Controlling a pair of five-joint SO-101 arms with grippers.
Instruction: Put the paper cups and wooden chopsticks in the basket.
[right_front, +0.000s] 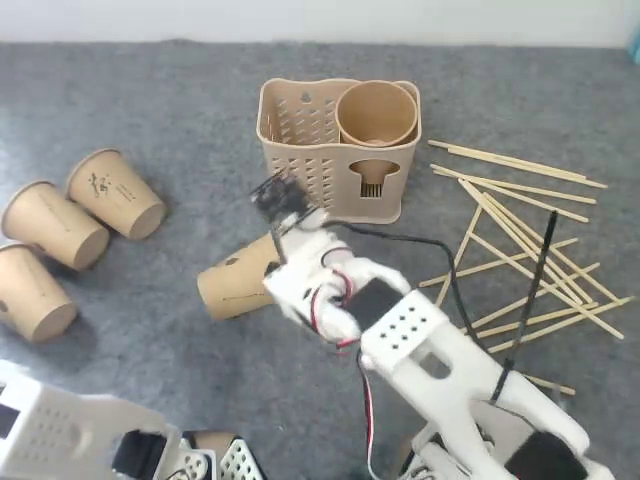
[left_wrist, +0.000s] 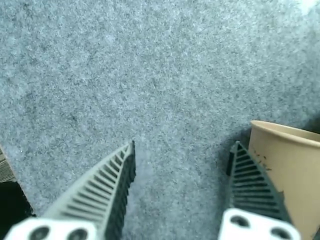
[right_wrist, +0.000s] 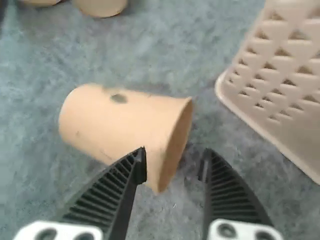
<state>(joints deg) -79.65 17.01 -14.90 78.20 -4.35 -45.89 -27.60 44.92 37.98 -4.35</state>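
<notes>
A paper cup (right_front: 235, 281) lies on its side on the grey felt just in front of the beige basket (right_front: 300, 135). My right gripper (right_wrist: 172, 167) is open at the cup's mouth, with the rim (right_wrist: 176, 142) between its fingers and one finger against the cup's wall; in the high view this gripper (right_front: 280, 245) is at the cup's open end. Another cup (right_front: 377, 112) stands upright in the basket's right compartment. Three more cups (right_front: 117, 192) (right_front: 55, 225) (right_front: 35, 292) lie at the left. Wooden chopsticks (right_front: 520, 240) are scattered at the right. My left gripper (left_wrist: 182, 155) is open over bare felt, with a cup (left_wrist: 290, 165) just outside one finger.
The basket wall (right_wrist: 280, 85) stands close beside the right gripper. The left arm's body (right_front: 70, 435) sits at the near left corner. A black cable (right_front: 535, 275) crosses the chopstick pile.
</notes>
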